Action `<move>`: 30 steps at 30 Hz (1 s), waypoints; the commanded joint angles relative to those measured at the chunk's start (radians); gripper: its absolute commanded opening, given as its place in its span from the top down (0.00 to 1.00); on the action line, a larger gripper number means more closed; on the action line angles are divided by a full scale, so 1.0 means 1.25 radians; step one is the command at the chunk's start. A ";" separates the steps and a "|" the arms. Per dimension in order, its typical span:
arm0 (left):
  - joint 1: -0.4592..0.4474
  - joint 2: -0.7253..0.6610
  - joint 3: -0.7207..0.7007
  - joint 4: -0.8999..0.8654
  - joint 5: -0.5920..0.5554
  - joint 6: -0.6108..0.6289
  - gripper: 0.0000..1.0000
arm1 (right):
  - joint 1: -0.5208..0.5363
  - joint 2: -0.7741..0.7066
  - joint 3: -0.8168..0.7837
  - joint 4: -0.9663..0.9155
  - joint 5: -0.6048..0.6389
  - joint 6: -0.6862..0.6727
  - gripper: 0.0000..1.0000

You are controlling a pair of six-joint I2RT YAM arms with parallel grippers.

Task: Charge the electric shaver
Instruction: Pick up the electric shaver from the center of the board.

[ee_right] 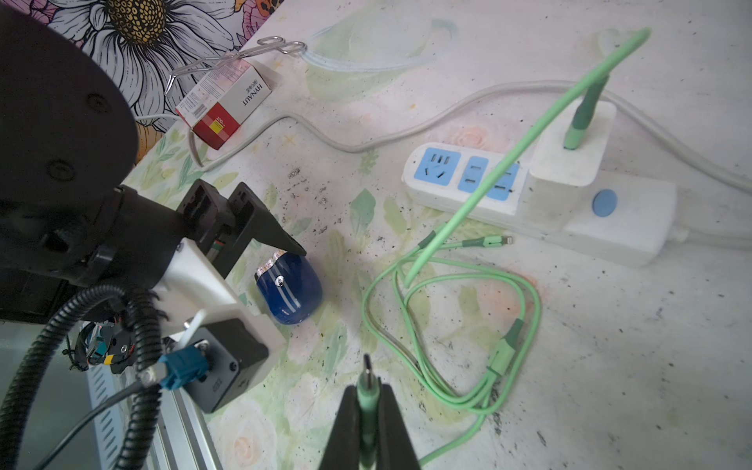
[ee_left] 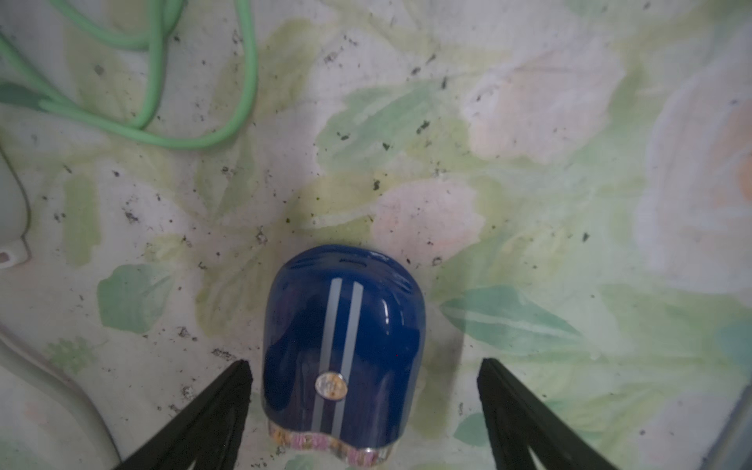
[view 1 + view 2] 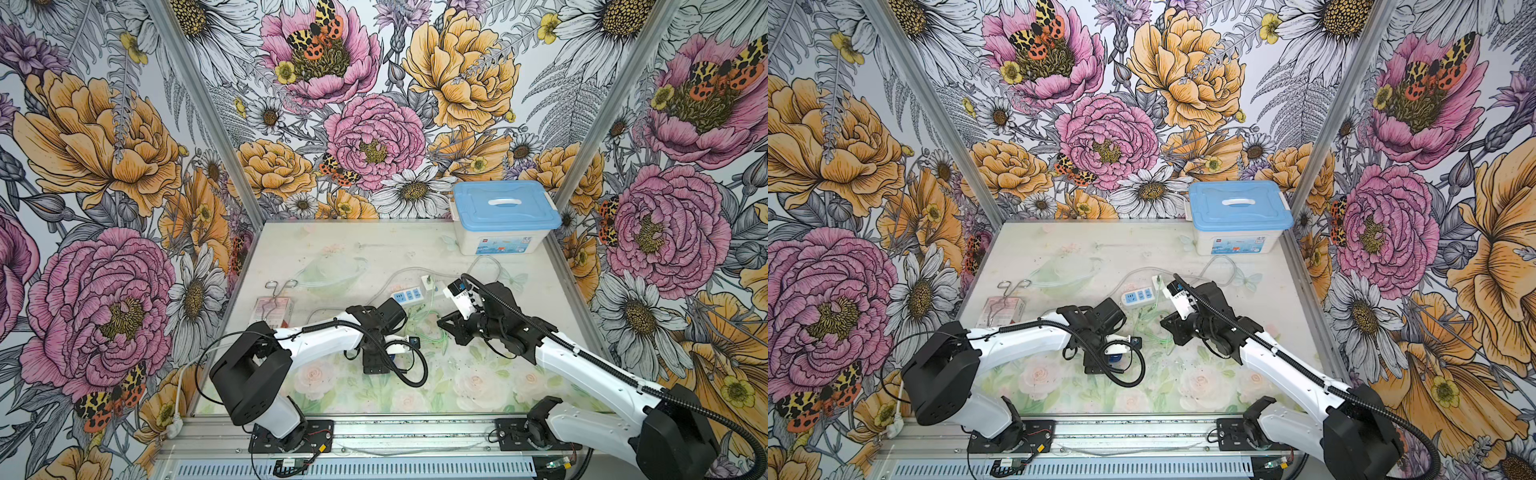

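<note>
One electric shaver [image 2: 344, 350] lies on the bench [image 3: 374, 245] between the left jaws, its silver end toward that wrist. Their two black fingers [image 2: 211, 415] are spread wide, one on each side, neither pressing it. The right jaws are clamped on one plug [image 1: 367, 376] of the single green cable [image 2: 251, 77]. A second plug [image 1: 494, 241] lies free beside the one power strip [image 1: 610, 232], which carries one white cube charger [image 1: 569, 150]. Farther off are one red-and-white carton [image 1: 226, 106], one pair of forceps [image 1: 244, 52] across it, and one blue-lidded box [image 3: 505, 208].
</note>
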 commanded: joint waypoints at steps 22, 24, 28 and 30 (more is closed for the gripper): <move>0.032 0.086 0.043 -0.009 0.073 0.040 0.19 | -0.033 0.019 -0.033 0.120 -0.050 0.037 1.00; 0.030 0.084 0.041 -0.010 0.078 0.031 0.24 | -0.036 0.019 -0.033 0.122 -0.051 0.038 1.00; 0.035 0.060 0.040 -0.003 0.098 0.002 0.47 | -0.039 0.015 -0.034 0.121 -0.051 0.042 1.00; 0.038 0.036 0.029 0.012 0.098 -0.013 0.64 | -0.040 0.012 -0.032 0.121 -0.053 0.045 1.00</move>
